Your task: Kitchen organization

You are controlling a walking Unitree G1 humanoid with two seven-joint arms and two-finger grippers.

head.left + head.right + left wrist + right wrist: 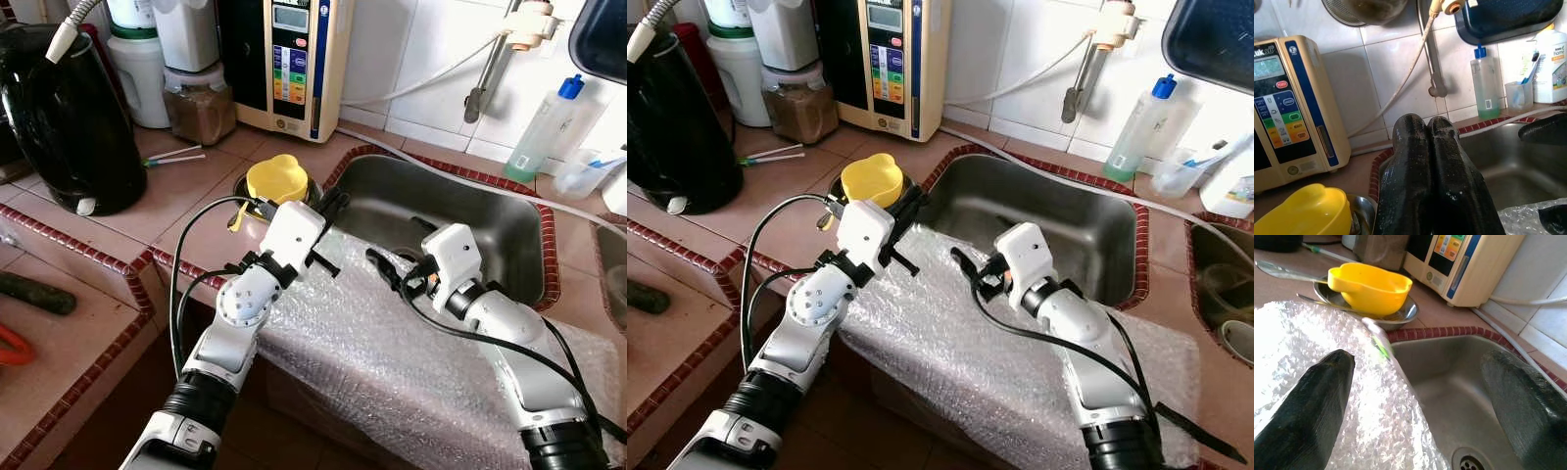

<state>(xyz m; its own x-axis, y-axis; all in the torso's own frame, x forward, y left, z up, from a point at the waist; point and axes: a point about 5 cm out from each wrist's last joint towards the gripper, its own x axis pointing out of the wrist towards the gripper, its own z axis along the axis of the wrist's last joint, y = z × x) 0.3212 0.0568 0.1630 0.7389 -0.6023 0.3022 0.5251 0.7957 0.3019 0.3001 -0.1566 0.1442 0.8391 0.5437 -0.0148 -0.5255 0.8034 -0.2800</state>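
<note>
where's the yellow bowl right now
The yellow bowl sits in a metal dish on the counter, just left of the sink, right behind the left gripper.

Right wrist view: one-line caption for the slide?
Open right gripper poised over bubble wrap at the sink edge, yellow bowl in a steel dish behind.

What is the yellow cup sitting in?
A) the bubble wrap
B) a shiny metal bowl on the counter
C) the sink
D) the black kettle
B: the yellow cup rests in a shiny metal bowl on the tiled counter beside the sink, next to the bubble wrap and not on it.
</note>
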